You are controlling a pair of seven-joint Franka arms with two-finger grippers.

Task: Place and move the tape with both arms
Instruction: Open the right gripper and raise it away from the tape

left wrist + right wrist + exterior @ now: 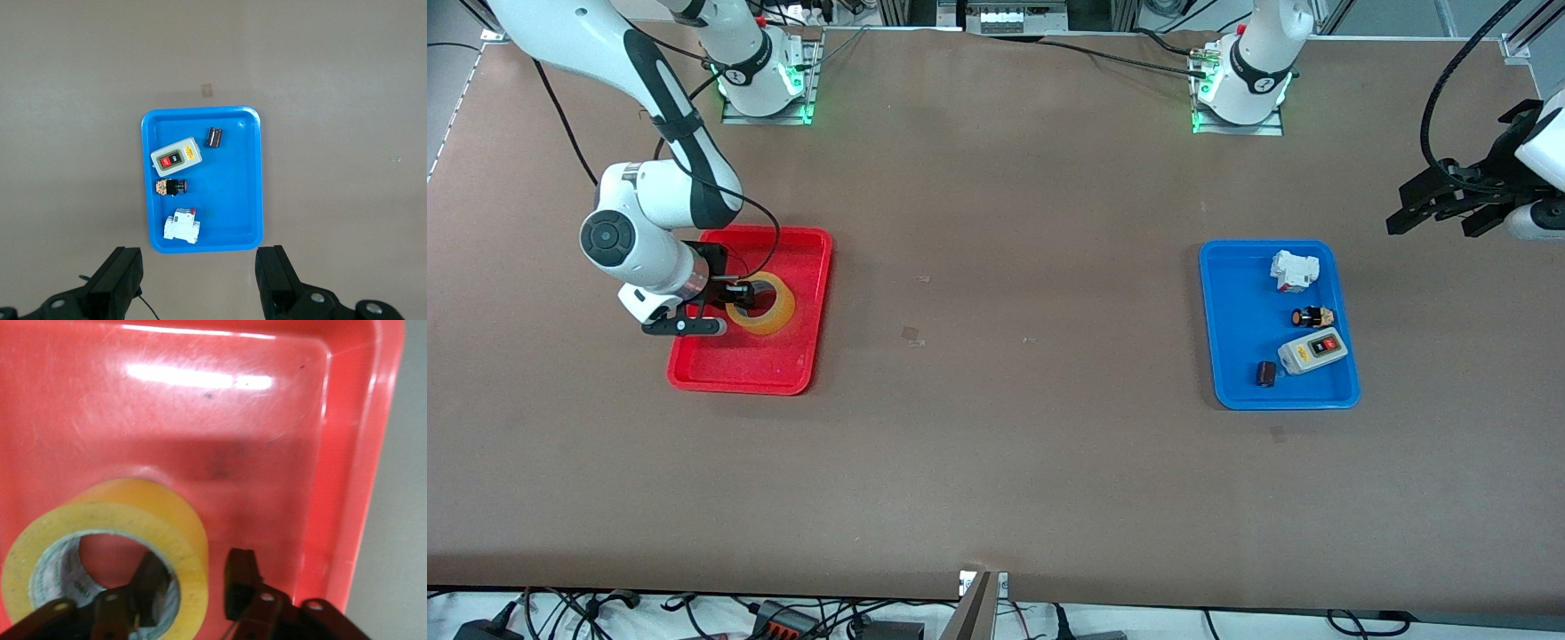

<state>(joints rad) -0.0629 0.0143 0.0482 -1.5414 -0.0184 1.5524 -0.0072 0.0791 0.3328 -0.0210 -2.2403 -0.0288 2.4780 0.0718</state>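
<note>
The yellow tape roll [779, 308] lies in the red tray [805, 258] at the right arm's end of the table. My right gripper [740, 293] is down at the roll. In the right wrist view the gripper [195, 583] is open and straddles the roll's wall [120, 513]: one finger is in the hole, and the other is outside with a small gap to the tape. My left gripper [1436, 216] waits open and empty above the bare table beside the blue tray [1227, 311]; it also shows in the left wrist view [198, 277].
The blue tray [233, 187] holds a white-grey switch box [1312, 349] with red and black buttons, a white breaker [1294, 270], a small black and orange part [1312, 316] and a small dark block [1265, 373]. Brown table lies between the two trays.
</note>
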